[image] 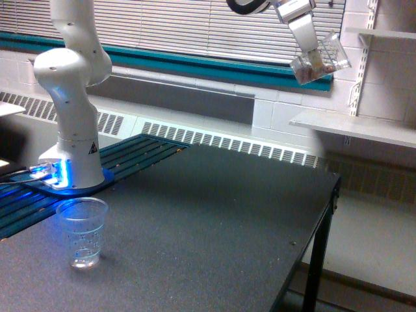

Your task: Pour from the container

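High at the exterior view's upper right, my gripper (311, 53) is shut on the container (322, 58), a small clear plastic cup. The container is tilted on its side, mouth toward the upper right, with something brownish inside. It hangs far above the black table (214, 214). A taller tapered clear cup (82, 232) with a speckled wall stands upright near the table's front left corner, well away from the gripper.
The arm's white base (71, 130) with a blue light stands at the table's left on a slatted section (130, 156). White shelves (364, 123) are mounted on the wall at right. Window blinds and a radiator run along the back.
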`<state>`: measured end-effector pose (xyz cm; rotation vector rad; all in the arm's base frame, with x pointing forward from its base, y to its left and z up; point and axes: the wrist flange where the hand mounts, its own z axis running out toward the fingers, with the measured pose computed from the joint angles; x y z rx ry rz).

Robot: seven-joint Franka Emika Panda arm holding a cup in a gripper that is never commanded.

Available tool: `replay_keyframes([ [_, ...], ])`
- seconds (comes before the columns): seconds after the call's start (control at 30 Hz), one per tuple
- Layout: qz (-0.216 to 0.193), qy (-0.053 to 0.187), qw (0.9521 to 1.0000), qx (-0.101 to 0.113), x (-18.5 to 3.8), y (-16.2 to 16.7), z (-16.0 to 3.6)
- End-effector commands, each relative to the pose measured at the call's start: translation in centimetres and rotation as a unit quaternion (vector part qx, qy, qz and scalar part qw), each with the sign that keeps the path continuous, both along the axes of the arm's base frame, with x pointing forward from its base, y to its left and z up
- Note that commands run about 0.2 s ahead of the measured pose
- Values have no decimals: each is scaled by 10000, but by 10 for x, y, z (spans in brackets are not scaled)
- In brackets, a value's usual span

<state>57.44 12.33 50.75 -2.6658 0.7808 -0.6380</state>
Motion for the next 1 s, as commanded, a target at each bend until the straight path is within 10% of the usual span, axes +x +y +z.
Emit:
replay_keyframes([
  [0.03,-3129,998,9417,732,-6,-92,-55],
  [0.13,-3782,1250,9150,633,-16,-112,-75],
  [0.37,-4195,1809,8895,-96,-49,-161,-119],
  [0.6,-4666,2423,8467,-820,-97,-209,-165],
  [0.73,-4648,2575,8388,-1183,-120,-216,-185],
  [1.0,-4890,2920,8123,-1259,-165,-222,-219],
])
